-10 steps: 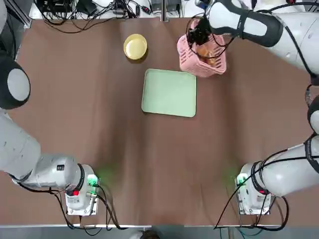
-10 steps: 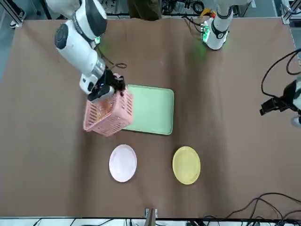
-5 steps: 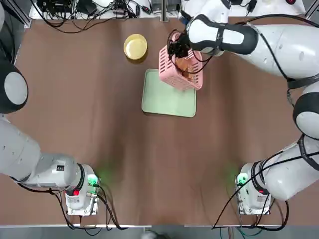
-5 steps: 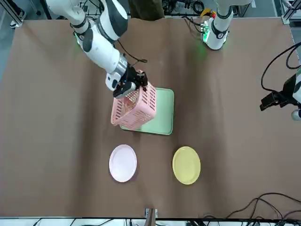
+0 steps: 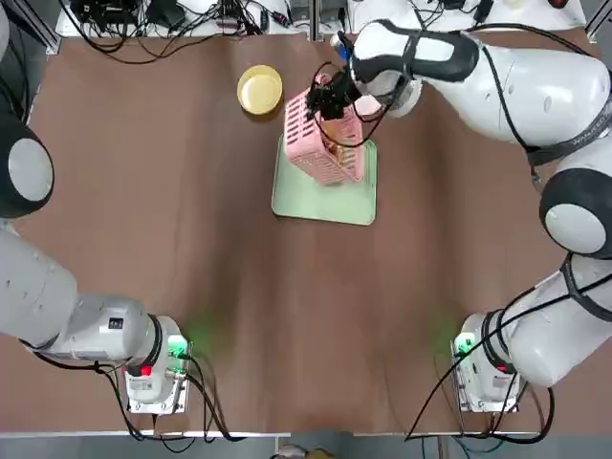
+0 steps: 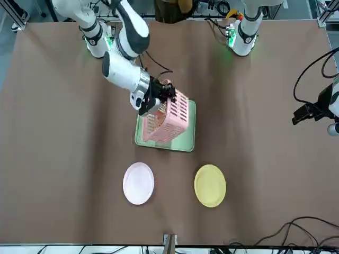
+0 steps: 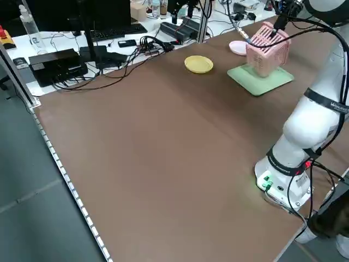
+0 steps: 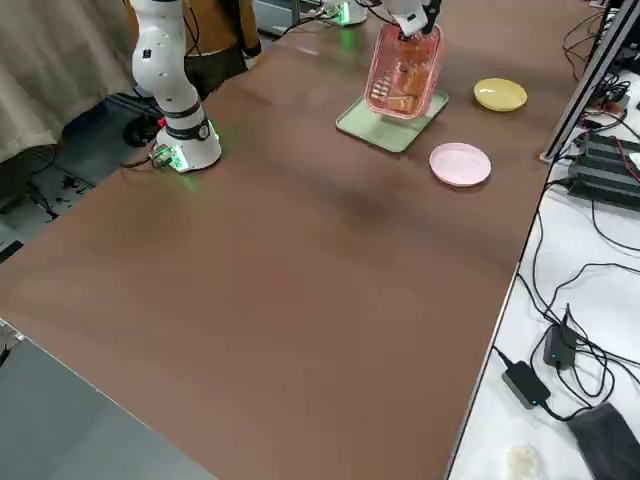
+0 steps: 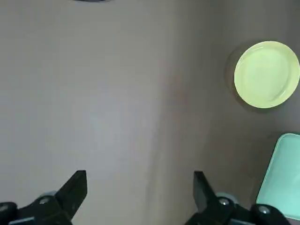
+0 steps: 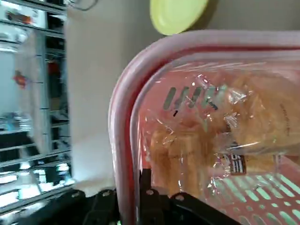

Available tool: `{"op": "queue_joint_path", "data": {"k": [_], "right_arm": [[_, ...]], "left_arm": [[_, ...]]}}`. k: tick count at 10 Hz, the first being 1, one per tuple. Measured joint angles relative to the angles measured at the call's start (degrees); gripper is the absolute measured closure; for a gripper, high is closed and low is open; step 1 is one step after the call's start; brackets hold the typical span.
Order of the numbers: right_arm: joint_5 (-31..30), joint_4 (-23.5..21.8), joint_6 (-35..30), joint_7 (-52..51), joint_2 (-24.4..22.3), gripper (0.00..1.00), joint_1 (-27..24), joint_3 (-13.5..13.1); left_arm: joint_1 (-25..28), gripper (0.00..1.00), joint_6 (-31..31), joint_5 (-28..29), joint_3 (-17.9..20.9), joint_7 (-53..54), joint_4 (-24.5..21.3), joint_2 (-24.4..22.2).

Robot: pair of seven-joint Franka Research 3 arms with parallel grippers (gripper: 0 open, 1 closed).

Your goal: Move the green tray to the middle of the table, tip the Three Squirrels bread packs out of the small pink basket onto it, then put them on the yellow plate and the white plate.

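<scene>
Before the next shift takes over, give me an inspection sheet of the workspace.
Surface: brown tabletop, bare in its near half
Tray: green tray flat on the table
Basket: pink basket held tilted over the tray
Packs: bread packs inside the basket
Plates: yellow plate, white plate, both empty
Clutter: nothing seen
Left gripper: open, empty, off at its side
Right gripper: shut on the basket's rim
Cables: tangled beyond the far edge
Surroundings: monitors, a person

White arms (image 5: 535, 86) with black joint bands (image 5: 440, 57), loose black cables (image 5: 501, 96) and glowing green base lights (image 5: 177, 346).
</scene>
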Motion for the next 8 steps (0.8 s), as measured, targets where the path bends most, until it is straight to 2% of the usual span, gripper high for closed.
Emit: {"op": "queue_joint_path", "data": {"k": [2, 4, 8], "right_arm": [[9.66, 0.02, -3.67, -5.38, 0.00, 0.93, -0.13, -0.50], [14.99, -0.14, -6.97, -7.63, 0.10, 0.93, -0.79, -1.02], [28.17, -4.51, -10.98, -22.66, 1.12, 0.93, -1.85, -1.09]], "left_arm": [[-0.01, 0.00, 0.13, 0.00, 0.00, 0.01, -0.11, 0.00], [-0.03, 0.00, 0.16, 0.00, -0.01, 0.02, -0.18, 0.00], [-0.10, 0.00, 0.19, 0.00, -0.04, 0.03, -0.22, 0.00]]}}
